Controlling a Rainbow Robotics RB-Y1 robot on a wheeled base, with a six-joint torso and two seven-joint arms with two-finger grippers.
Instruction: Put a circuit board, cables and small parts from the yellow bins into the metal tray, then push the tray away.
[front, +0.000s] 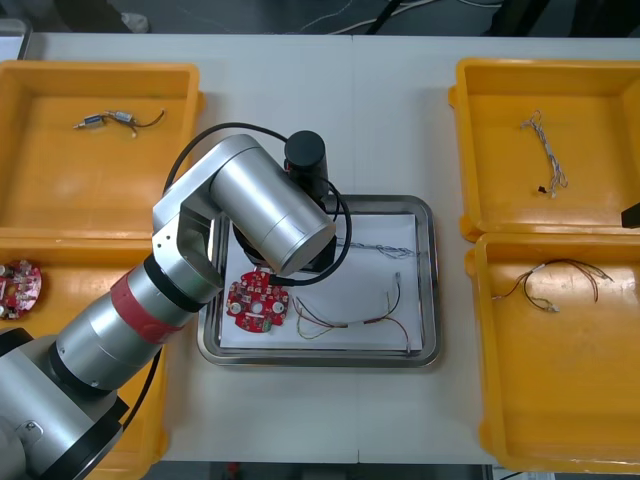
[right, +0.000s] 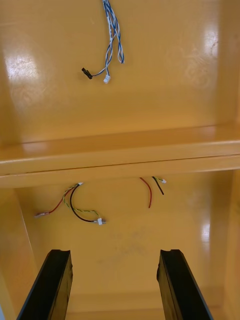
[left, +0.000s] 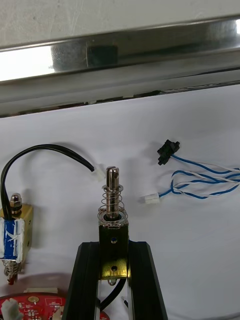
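Over the metal tray, mid-desk: the left tool (left: 113, 246) hangs above the white liner of the metal tray (left: 120, 55), on the side of the tray nearer the desk's left edge.
Left tool grip: its fingers are clamped on a small metal part (left: 113, 200), brass-bodied, with a spring and pin reaching past the fingertips toward the tray's rim. Whether the part touches the liner I cannot tell.
Already in the tray: a circuit board (front: 257, 303), a red and yellow cable (front: 350, 320), a blue and white cable (left: 200, 182), and a second small metal part (left: 15, 235) with a black lead, just beside the left tool.
Right tool: the right tool (right: 115, 260) has its fingers apart with nothing between them. It waits over the near-right yellow bin (front: 610, 400), above loose cables (right: 80, 207).
Step in hand: by my reading, setting the held part down on the liner.
Risk, rolling: if the part is released from height it may bounce or roll on the smooth liner, since its pin end is round.
Risk, snagging: the held part's lead trails down between the fingers, so it could catch as the tool lifts and drag the part back up.
Risk, crowding: the second part and the board lie close, and opening fingers could nudge them.
Risk, later push: loose cable ends near the rim might spill when the tray is shoved.
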